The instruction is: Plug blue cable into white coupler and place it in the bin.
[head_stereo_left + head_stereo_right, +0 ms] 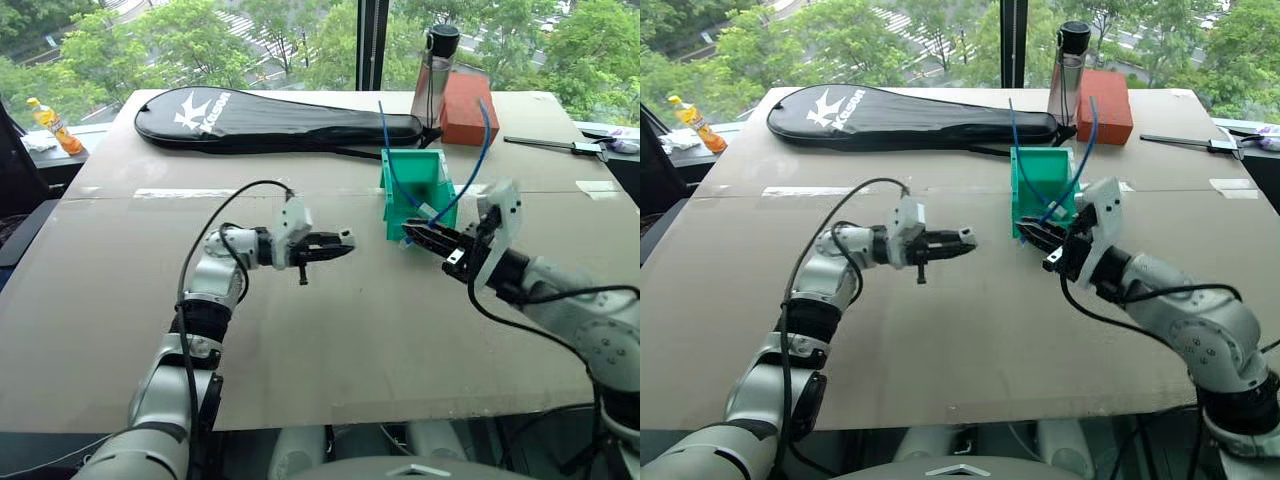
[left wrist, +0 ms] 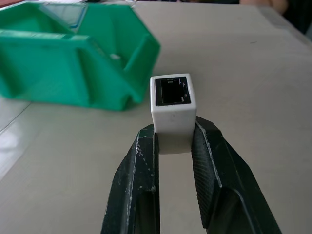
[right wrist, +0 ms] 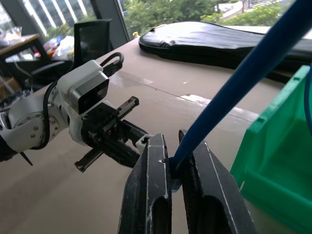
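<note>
My left gripper [image 2: 174,132] is shut on the white coupler [image 2: 173,104], whose dark socket faces up toward the wrist camera. It hovers above the table's middle, left of the teal-green bin [image 1: 405,172]. In front of the bin, my right gripper [image 3: 174,141] is shut on the blue cable [image 3: 243,78] near its end, and the cable rises steeply from the fingers. The two grippers [image 1: 345,243] [image 1: 418,236] point toward each other with a short gap between them. A second blue strand stands up at the bin's left side; I cannot tell whether it belongs to the same cable.
A black racket case [image 1: 270,120] lies across the far side of the table. Behind the bin stand a red-brown block [image 1: 468,108] and a bottle with a black lid [image 1: 437,70]. An orange drink bottle [image 1: 55,125] sits off the far left corner.
</note>
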